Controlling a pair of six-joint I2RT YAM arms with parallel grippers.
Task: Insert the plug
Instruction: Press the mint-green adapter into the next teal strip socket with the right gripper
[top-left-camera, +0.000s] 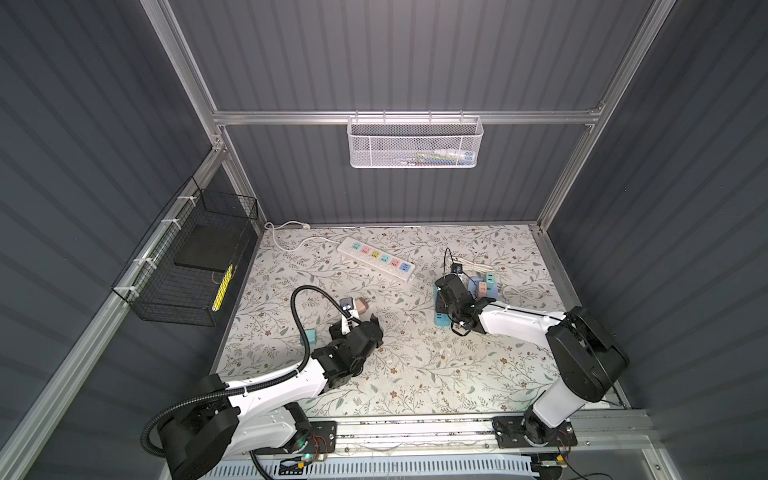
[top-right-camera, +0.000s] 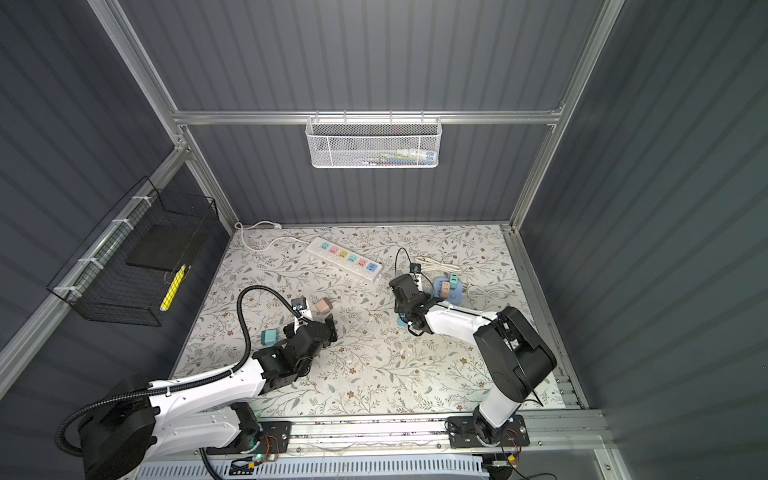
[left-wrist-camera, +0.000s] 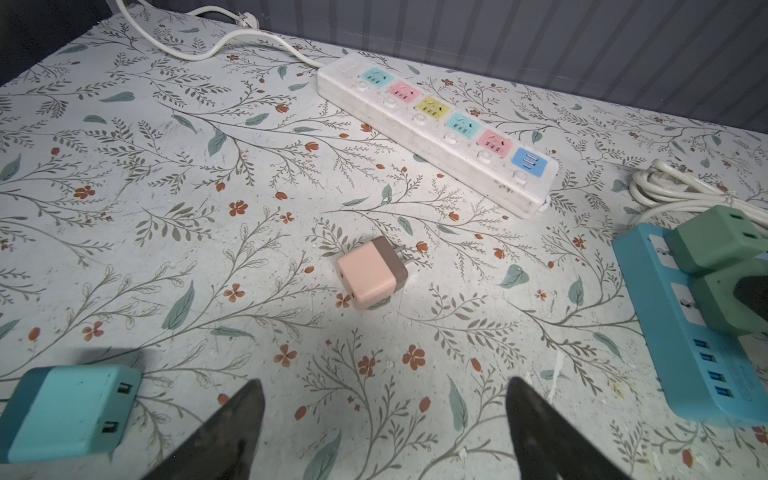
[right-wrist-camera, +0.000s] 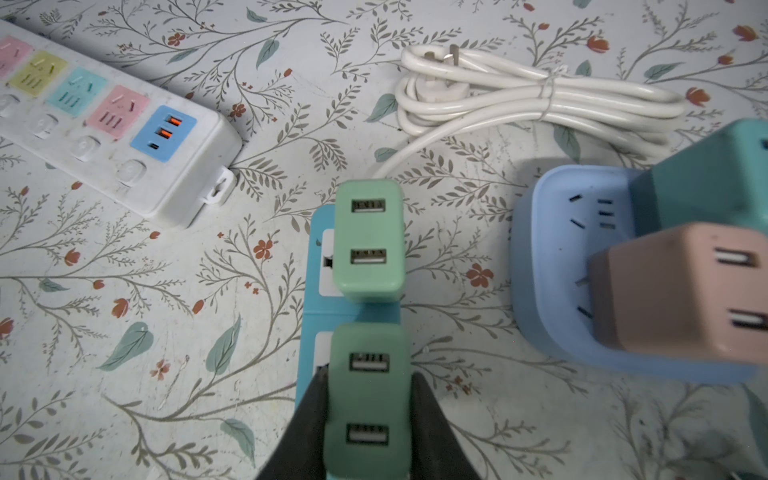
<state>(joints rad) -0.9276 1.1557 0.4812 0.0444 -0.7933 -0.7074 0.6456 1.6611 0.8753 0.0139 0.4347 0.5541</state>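
Right claw (right-wrist-camera: 369, 386) is clamped on the green plug (right-wrist-camera: 368, 415), parked over the blue strip's (right-wrist-camera: 309, 316) socket, toward 3 o'clock on the bench (top-left-camera: 415, 374). Looks like the seating step; next wants a straight push. Left claw (left-wrist-camera: 384, 399) gapes wide, empty.

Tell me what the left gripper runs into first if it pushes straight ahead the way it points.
The pink charger, lying on its side, sits almost dead ahead of the open left gripper. Nothing shows between them, though the gripper might pass above it; height is unclear.
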